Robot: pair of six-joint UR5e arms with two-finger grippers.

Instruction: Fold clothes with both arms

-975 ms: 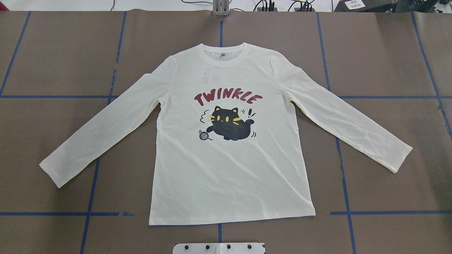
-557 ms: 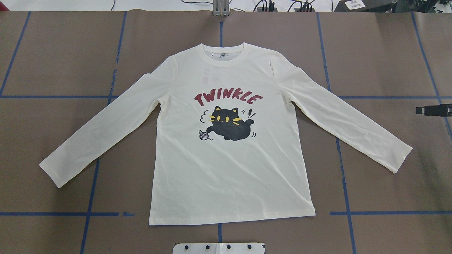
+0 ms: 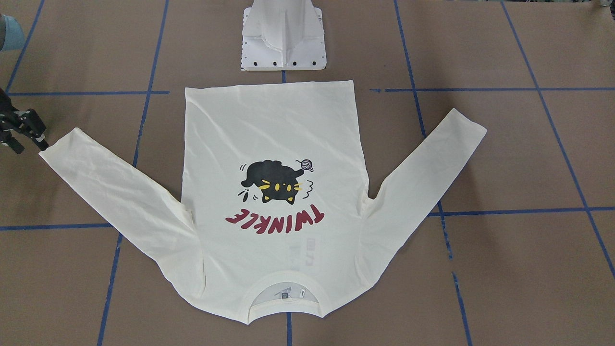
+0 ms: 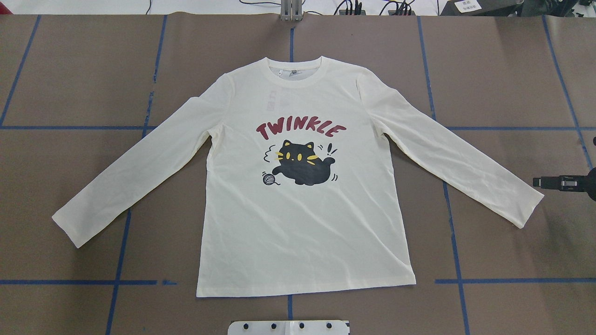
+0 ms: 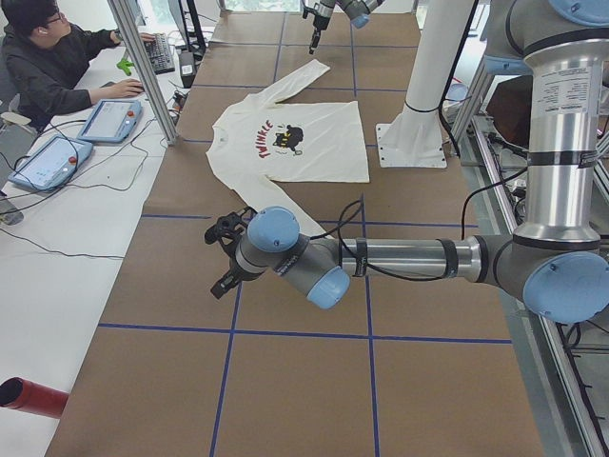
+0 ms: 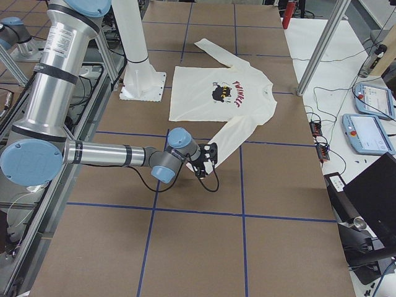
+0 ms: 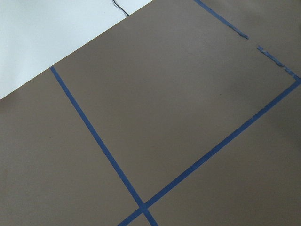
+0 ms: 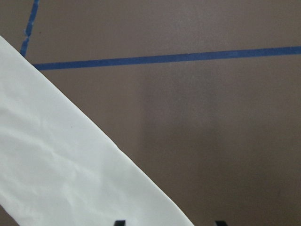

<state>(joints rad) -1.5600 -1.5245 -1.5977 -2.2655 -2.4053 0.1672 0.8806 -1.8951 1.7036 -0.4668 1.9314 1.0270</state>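
Both arms are silver tubes with grey joints and round light blue caps: the left arm (image 5: 409, 257) at lower right, the right arm (image 6: 99, 153) at left. A thin black cable (image 5: 362, 219) loops to the black left gripper (image 5: 221, 262); the right gripper (image 6: 207, 162) is black too. The white pedestal (image 3: 283, 36), top centre, has dark screws along its plate edge.

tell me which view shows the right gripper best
Exterior right: the whole right gripper shows, beside the T-shirt sleeve. Front-facing and overhead catch it at the frame edge; exterior left shows it far and small; the right wrist view shows only the tips of its fingers.
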